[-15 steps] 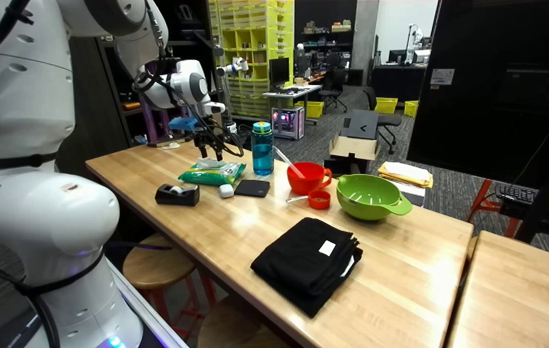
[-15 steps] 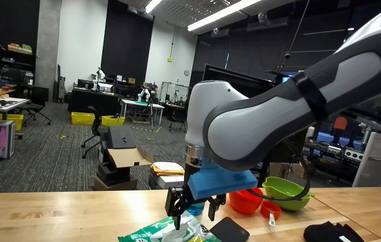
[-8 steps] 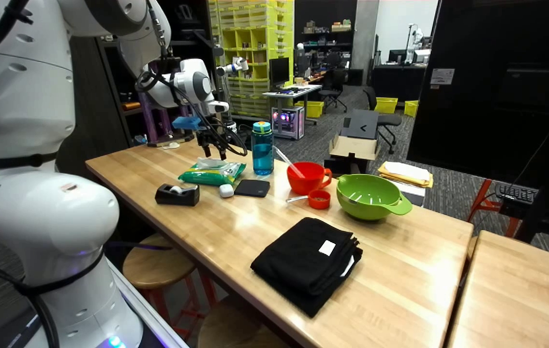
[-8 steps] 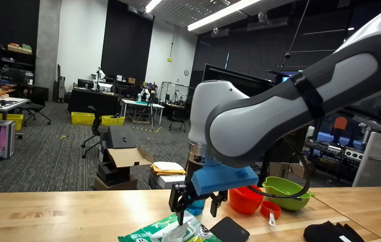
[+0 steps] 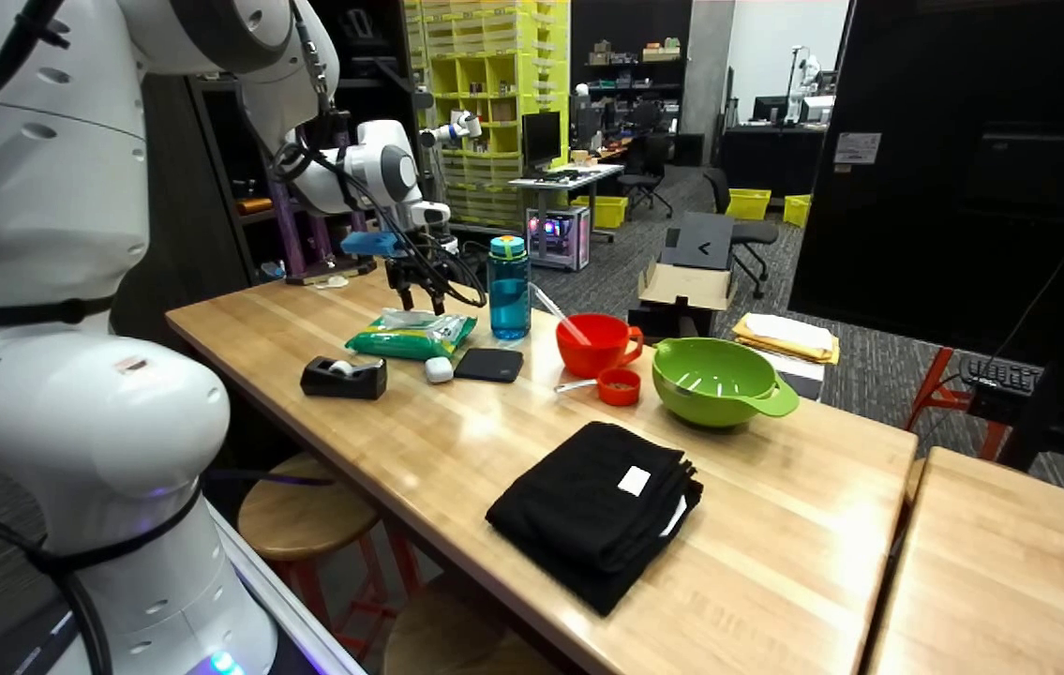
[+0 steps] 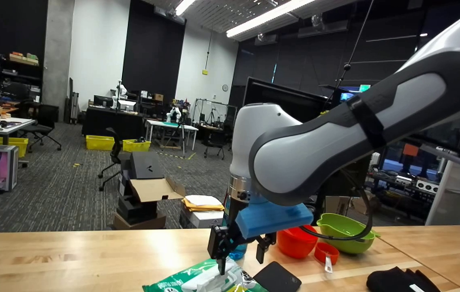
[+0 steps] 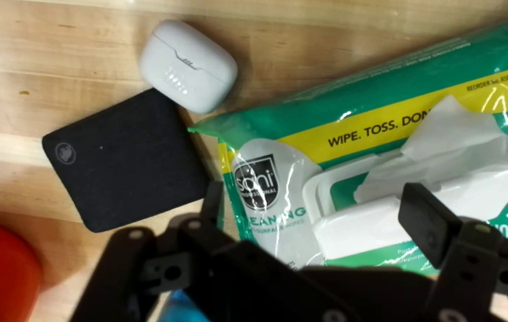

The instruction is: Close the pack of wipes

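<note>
- Wrist view: my gripper (image 7: 316,205), jaws apart, one finger (image 7: 428,223) over a white lid (image 7: 361,228); contact I cannot tell.
- Pack of wipes (image 7: 370,127): on the table (image 7: 57,44) below me, lid open, wipe (image 7: 455,138) protruding.
- Black flat square (image 7: 128,161), white case (image 7: 189,67): just beside the pack's end.
- Red cup (image 7: 1,273): farther off.

The wrist view's right edge crops the pack of wipes (image 7: 361,134).

The desk (image 5: 438,450) holds one pack of wipes (image 7: 370,129), one tape dispenser (image 5: 344,382), one earbud case (image 7: 189,67), one flat black item (image 7: 126,161), one water bottle (image 5: 509,295), two bowls (image 5: 700,403), one measuring cup (image 5: 619,392) and one folded cloth (image 5: 578,511).
</note>
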Available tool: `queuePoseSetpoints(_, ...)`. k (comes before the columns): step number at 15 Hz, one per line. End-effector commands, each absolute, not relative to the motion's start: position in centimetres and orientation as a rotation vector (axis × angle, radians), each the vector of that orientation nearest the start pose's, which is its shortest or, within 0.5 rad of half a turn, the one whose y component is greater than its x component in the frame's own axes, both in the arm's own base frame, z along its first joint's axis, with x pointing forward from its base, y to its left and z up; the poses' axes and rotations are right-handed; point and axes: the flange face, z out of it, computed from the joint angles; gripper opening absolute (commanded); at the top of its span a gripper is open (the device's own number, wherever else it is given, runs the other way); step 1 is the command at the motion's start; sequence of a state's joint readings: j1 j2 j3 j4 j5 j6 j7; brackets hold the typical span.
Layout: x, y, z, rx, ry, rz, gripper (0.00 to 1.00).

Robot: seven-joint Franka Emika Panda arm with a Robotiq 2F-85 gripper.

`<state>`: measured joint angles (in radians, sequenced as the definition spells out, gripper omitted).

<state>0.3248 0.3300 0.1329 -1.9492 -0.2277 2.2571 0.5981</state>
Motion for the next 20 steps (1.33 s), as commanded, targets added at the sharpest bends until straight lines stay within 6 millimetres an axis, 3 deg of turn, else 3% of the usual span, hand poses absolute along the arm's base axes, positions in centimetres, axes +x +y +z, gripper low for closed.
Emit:
queuePoseSetpoints(1, 55.7, 25.6, 30.8, -3.248, -0.013, -0.072, 1.00)
queuePoseSetpoints(20, 55.9, 25.1, 26.5, -3.251, -0.037, -0.010, 1.00)
